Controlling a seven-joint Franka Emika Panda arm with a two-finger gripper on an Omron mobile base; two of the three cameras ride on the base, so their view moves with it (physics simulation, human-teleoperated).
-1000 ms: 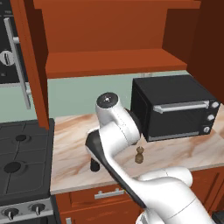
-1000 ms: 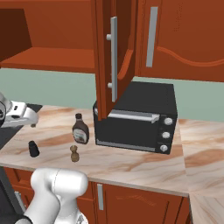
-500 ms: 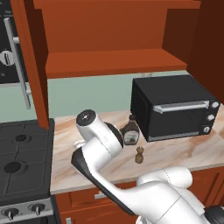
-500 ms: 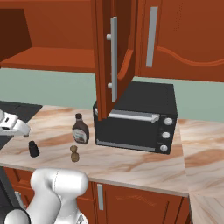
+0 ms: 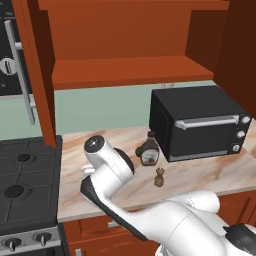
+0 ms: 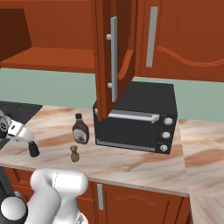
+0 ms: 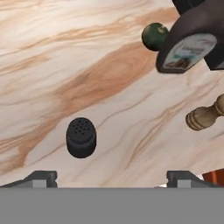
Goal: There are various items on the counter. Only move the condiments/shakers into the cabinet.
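You were lining up on the black shaker (image 7: 81, 137), jaws wide open and empty above the surface (image 7: 52, 52). Your next move looked like shifting left over it, descending, closing.

Kitchen, black stove top (image 5: 25, 185), marble counter (image 6: 144, 162), toaster oven (image 5: 200, 122), wooden cabinet (image 5: 125, 70)

A black toaster oven (image 5: 200, 121) stands on the worktop at about three o'clock in the left base view, its silver handle and three knobs facing front. A black stove top (image 5: 25, 185) with round burners lies at nine o'clock. Drawer fronts (image 6: 131, 199) with silver handles run below.
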